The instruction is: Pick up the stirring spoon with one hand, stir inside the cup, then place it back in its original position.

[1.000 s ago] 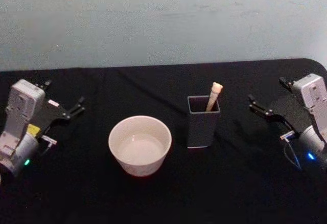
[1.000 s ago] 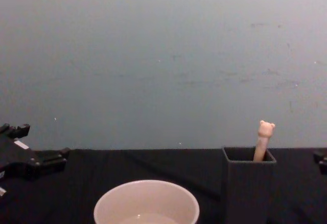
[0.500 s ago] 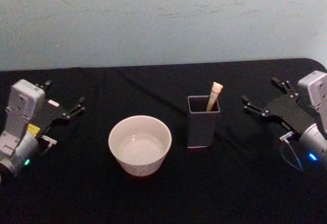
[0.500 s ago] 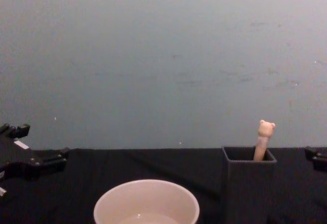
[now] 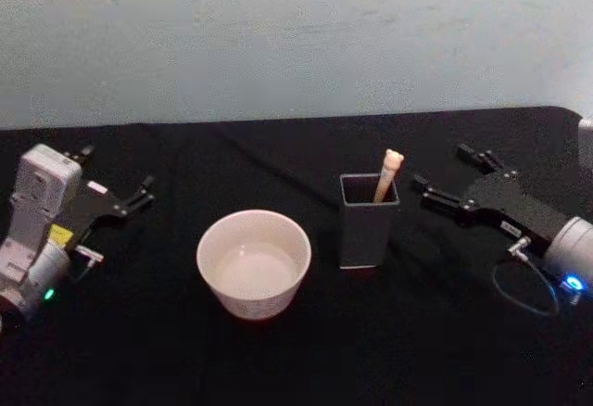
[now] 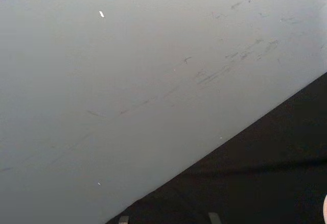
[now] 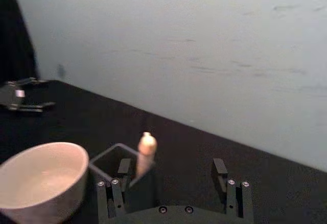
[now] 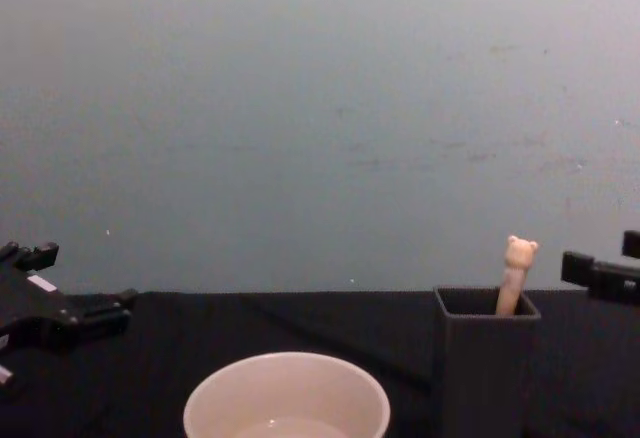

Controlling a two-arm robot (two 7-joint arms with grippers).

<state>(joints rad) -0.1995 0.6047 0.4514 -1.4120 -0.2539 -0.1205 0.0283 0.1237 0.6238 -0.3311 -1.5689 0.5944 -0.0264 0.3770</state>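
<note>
The stirring spoon point(image 5: 387, 174) stands in a dark grey square holder point(image 5: 368, 232) right of centre on the black worktop point(image 5: 278, 151). It leans a little to the right, and its bear-head top point(image 8: 520, 253) rises above the holder's rim. The holder's walls enclose the lower handle (the neck and bowl are hidden inside).

The cup point(image 5: 253, 263) sits just left of the holder and slightly nearer, with a dark gap between the two. It is upright and pale inside.

The right tool point(image 5: 441, 168) reaches in from the right at about the height of the holder's rim. Its fingers are spread apart and point left toward the spoon's top, touching neither spoon nor holder. Bare black cloth lies between the fingertips and the holder's right wall. In the right wrist view the spoon point(image 7: 145, 153) stands beyond the open fingers point(image 7: 123, 169), closer to one finger than the other. The holder's rim point(image 7: 109, 157) is in front of the spoon and the cup point(image 7: 43, 180) is off to one side.

The left tool point(image 5: 116, 169) rests at the far left of the worktop, well apart from the cup, its fingers apart and holding nothing. A plain pale wall point(image 5: 278, 35) backs the worktop.
</note>
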